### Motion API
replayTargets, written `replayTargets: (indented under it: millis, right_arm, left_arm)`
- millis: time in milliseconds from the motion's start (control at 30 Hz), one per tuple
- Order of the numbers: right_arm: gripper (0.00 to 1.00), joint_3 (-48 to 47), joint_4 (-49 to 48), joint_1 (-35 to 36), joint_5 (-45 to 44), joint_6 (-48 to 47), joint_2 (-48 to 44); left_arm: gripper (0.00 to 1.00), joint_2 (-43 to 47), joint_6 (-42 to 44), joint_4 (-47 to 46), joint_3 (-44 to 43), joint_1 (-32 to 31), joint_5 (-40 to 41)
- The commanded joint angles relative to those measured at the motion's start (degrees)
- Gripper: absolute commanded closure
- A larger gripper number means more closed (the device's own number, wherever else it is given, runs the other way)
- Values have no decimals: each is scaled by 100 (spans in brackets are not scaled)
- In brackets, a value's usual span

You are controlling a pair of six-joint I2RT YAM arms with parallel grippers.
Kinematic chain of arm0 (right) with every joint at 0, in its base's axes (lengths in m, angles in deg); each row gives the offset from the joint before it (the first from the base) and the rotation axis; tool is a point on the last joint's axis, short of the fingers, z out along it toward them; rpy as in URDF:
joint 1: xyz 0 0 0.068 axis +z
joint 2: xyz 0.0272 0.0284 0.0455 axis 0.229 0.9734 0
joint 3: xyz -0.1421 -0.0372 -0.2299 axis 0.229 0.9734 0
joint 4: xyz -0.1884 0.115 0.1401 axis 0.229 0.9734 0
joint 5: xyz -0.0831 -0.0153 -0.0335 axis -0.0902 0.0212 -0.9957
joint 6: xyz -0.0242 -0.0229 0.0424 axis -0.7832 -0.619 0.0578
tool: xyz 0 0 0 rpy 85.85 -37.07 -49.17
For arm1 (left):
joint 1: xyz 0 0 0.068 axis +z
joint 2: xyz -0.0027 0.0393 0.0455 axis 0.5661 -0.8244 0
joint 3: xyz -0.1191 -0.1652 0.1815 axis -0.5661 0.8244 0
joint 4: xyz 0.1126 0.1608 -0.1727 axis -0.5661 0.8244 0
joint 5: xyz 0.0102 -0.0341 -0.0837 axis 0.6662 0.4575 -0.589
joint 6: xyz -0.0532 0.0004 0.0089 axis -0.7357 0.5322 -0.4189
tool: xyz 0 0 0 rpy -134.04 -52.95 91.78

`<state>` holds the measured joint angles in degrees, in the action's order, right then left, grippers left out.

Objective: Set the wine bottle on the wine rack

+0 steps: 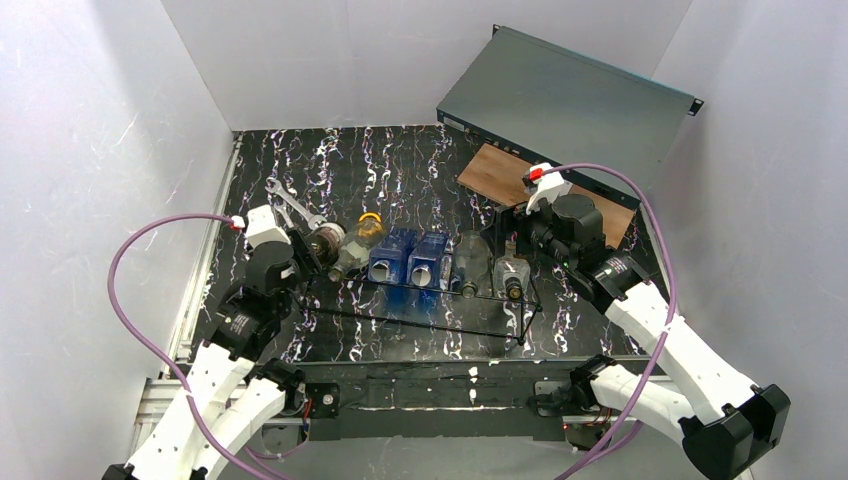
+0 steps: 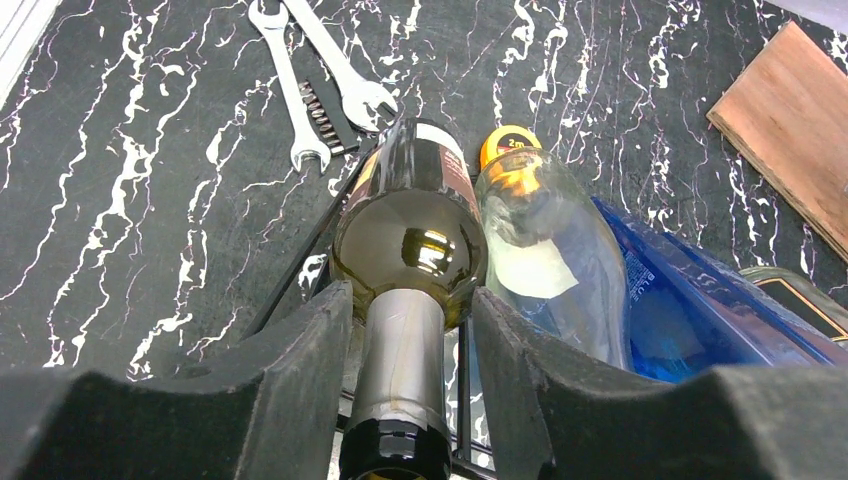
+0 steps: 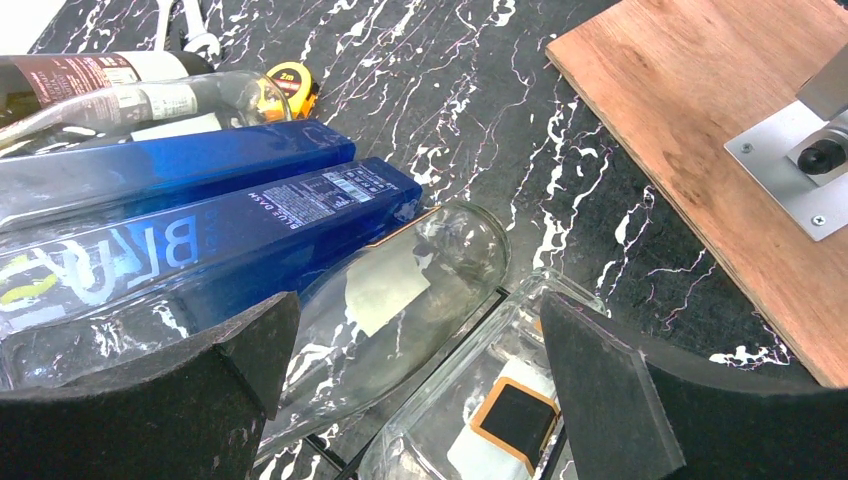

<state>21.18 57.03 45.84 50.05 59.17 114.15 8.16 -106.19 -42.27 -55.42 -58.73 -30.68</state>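
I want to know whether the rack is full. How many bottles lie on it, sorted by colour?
Dark wine bottle: 1
Blue bottles: 2
Clear bottles: 3
Total: 6

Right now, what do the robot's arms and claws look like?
The left arm and right arm have white shells with black joints. A purple cable loops along each, ending at a red-marked white plug. Each carries two thick black fingers.

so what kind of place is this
Likely a robot lab test cell: plain white walls box in the table, two cabled arms stand at its near edge, a rack-mount unit behind.
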Motion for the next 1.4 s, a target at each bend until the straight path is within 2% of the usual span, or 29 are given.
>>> replayTargets:
  millis: [0, 100, 367, 700, 800, 1100, 1367]
  right_arm:
    - [0, -173, -189, -26, -72, -64, -105]
    - [0, -190, -187, -26, -68, -64, -104]
    - [0, -430, -120, -28, -19, -88, -57]
    - [0, -825, 35, -26, -37, -146, -26]
    - [0, -989, 114, -26, -103, -220, -30]
    - [0, -1711, 325, -26, -689, -602, -101]
    - [0, -2336, 423, -26, -1787, -822, -522]
  left_arm:
    - [52, -59, -71, 936, 77, -2, 101]
    - [48, -59, -47, 963, 7, -2, 91]
    - [25, -118, 106, 1076, -442, -1, 107]
    - [11, -134, 414, 1140, -1179, -1, 18]
    - [2, -162, 590, 1149, -1510, -1, 103]
    - [2, -512, 1392, 732, -2774, -5, 310]
    - [2, -1013, 2101, 95, -3687, -1, 143]
